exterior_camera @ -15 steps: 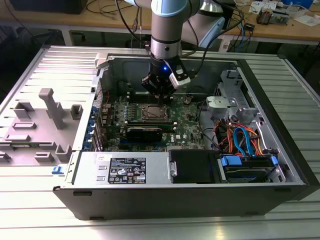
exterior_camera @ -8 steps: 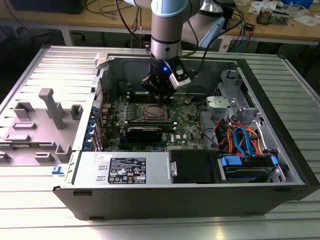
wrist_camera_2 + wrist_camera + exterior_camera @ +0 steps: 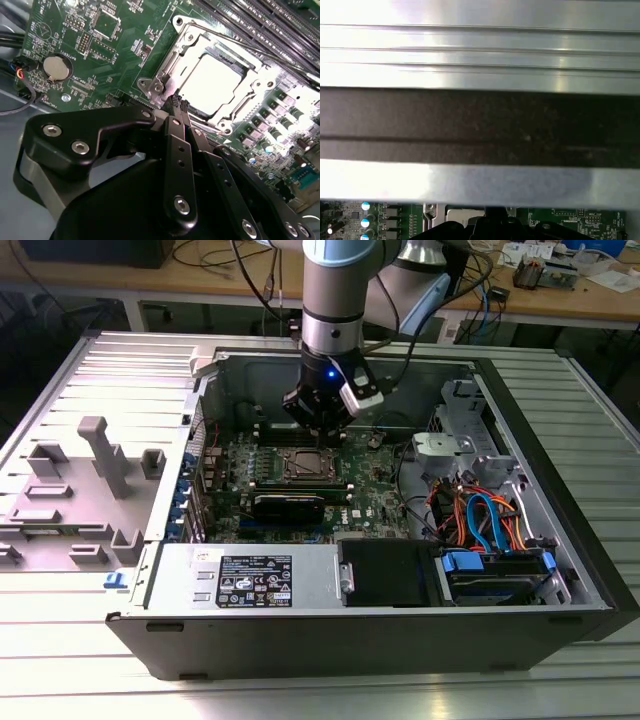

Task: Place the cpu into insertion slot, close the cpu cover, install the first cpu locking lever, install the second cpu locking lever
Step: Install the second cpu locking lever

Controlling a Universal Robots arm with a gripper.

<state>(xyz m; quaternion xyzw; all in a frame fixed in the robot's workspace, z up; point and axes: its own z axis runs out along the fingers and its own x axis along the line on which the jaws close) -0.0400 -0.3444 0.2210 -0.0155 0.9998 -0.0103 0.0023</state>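
Ribbed metal bench (image 3: 300, 695) carries an open computer case (image 3: 560, 440). Jaws (image 3: 178, 105) pinched together, holding nothing, tips low at the near edge of the cover (image 3: 170, 62). Beyond them, the chip (image 3: 212, 82) sits seated in its socket (image 3: 310, 465).

The motherboard (image 3: 300, 480) lies flat inside the computer case (image 3: 560, 540). The insertion slot (image 3: 308, 466) sits on the motherboard, with the cpu (image 3: 215, 82) in it and the cpu cover (image 3: 172, 62) around the cpu. The gripper (image 3: 322, 432) hangs just above the insertion slot. The drive cables (image 3: 480, 515) lie on the exterior view's right of the insertion slot.
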